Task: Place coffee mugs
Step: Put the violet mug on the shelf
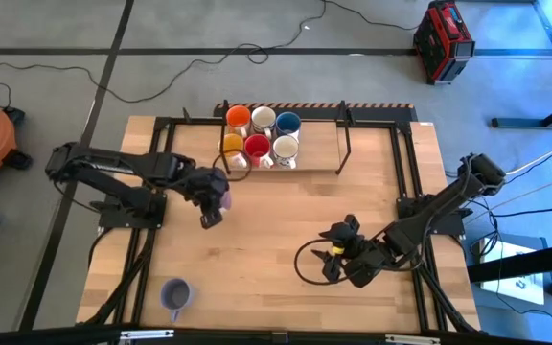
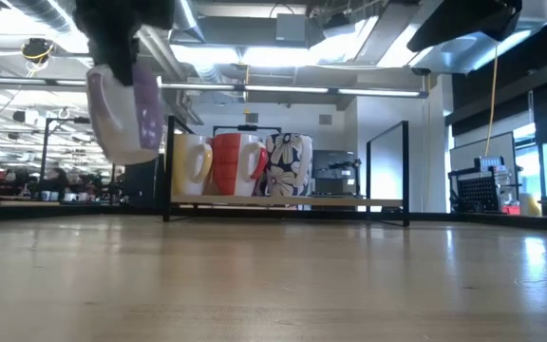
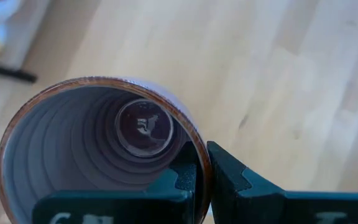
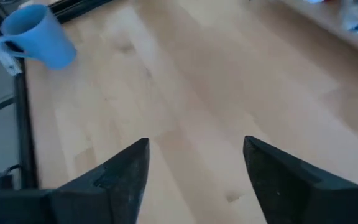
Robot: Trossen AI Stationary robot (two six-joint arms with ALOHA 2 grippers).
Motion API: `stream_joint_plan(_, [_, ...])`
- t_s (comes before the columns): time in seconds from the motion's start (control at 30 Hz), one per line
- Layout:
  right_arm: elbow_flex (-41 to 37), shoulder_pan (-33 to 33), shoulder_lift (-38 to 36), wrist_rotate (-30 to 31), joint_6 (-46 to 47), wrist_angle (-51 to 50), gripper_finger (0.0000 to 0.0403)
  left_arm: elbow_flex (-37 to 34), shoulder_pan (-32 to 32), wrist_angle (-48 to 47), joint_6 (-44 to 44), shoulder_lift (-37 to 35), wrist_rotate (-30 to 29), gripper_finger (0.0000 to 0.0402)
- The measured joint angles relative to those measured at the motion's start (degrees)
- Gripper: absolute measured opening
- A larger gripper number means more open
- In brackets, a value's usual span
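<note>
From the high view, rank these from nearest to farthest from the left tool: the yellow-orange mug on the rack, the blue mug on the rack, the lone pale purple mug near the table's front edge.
1. Yellow-orange glossy mug, at the rack's near-left corner, just beyond the left tool.
2. Pale purple glossy mug, alone near the table's front-left.
3. Blue glossy mug, in the rack's back row, right end.

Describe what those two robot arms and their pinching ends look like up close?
Both arms are dark, jointed and slim, with black cables looping beside them. The right end effector ends in two black, wedge-shaped fingers. The left end effector has blocky black fingers with notched inner edges.
</note>
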Motion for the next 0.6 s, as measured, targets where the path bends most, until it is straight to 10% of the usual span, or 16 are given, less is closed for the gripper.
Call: stream_joint_plan(0.6, [0.00,8.67,5.48,1.81,0.12,4.88,0.0273,17.61,-12.59,5.64,-4.06,24.48,-5.23,0.0012])
